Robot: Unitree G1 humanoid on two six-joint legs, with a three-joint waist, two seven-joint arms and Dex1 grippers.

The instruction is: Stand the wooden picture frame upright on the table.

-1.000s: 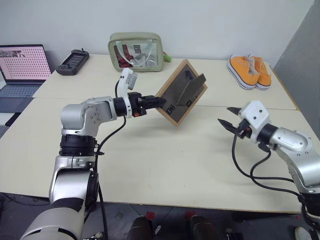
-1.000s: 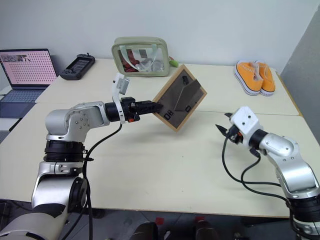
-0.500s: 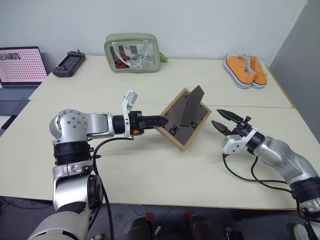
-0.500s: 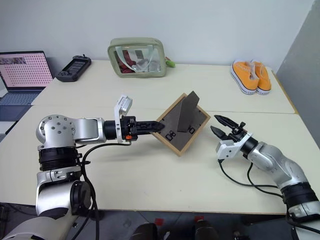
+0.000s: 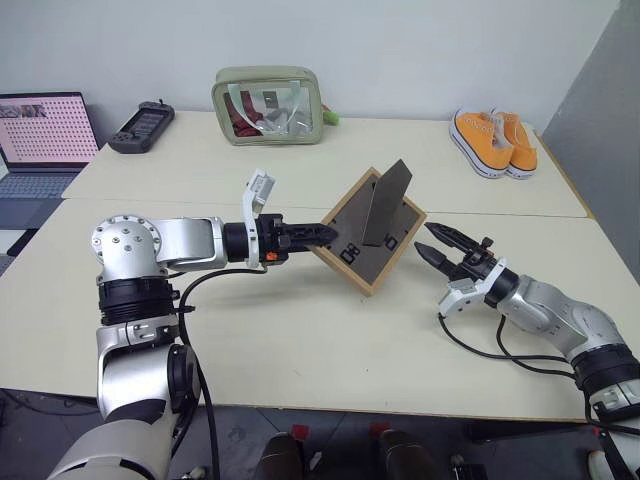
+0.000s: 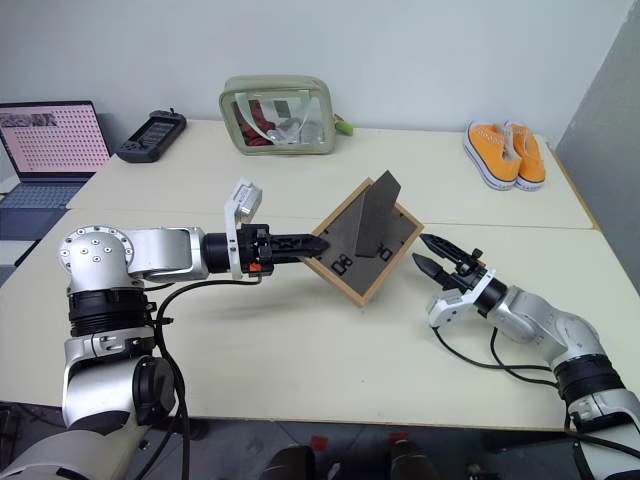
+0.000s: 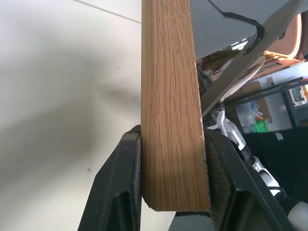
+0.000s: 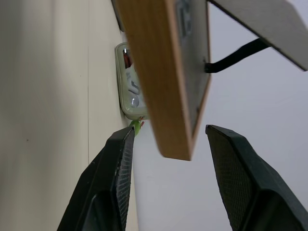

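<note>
The small light-wood picture frame (image 5: 372,232) was held tilted above the pale cream desk (image 5: 300,330), clamped by the left end effector (image 5: 322,234); the right end effector (image 5: 441,248) was spread apart just beside it.

At the far edge of the desk (image 5: 300,330) stands a pale green pouch (image 5: 267,105) with a clear front, small items showing inside. To its left lies a dark handheld game console (image 5: 142,126), and further left an open laptop (image 5: 42,140) with a lit screen. A pair of orange sneakers (image 5: 495,142) with white soles sits at the far right corner, side by side.
</note>
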